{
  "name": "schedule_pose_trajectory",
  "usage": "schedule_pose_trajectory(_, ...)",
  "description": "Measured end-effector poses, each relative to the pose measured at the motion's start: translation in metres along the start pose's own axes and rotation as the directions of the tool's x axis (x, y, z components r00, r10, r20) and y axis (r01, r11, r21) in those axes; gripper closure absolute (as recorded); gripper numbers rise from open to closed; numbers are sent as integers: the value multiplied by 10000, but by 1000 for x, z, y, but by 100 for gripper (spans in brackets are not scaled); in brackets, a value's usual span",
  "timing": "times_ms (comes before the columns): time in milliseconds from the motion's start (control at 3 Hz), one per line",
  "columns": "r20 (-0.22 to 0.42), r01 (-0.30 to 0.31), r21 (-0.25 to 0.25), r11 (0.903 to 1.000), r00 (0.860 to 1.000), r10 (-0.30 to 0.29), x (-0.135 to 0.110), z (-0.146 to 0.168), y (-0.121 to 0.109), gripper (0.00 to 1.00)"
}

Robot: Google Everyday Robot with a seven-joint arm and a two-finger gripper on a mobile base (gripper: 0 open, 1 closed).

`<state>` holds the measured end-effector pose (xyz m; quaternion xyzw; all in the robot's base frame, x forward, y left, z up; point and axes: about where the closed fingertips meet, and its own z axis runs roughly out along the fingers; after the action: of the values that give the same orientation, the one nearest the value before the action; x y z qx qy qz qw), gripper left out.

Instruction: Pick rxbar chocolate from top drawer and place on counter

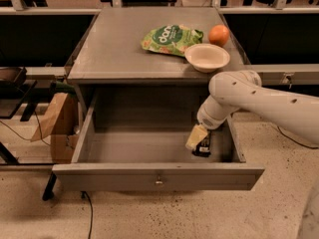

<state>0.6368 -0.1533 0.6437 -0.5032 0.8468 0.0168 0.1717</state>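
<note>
One counter [119, 54]; on it one green bag [172, 38], one orange [219, 34], one white bowl [207, 57]. One top drawer [114, 177], one rxbar chocolate [204, 149]. One gripper [198, 139], down in drawer below counter's right front corner

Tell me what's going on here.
A robot arm reaches into the open drawer, its gripper down at the rxbar lying on the drawer floor near the front. Whether it has a grip is unclear. The rxbar is not yet on the counter, which holds a green bag, an orange and a bowl.
</note>
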Motion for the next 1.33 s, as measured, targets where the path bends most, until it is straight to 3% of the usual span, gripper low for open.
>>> schedule_pose_trajectory(667, -255, 360, -434, 9984, 9990, -371, -1, 20, 12, 0)
schedule_pose_trajectory(1333, -507, 992, -238, 9948, 9937, -1003, 11, 44, 18, 0)
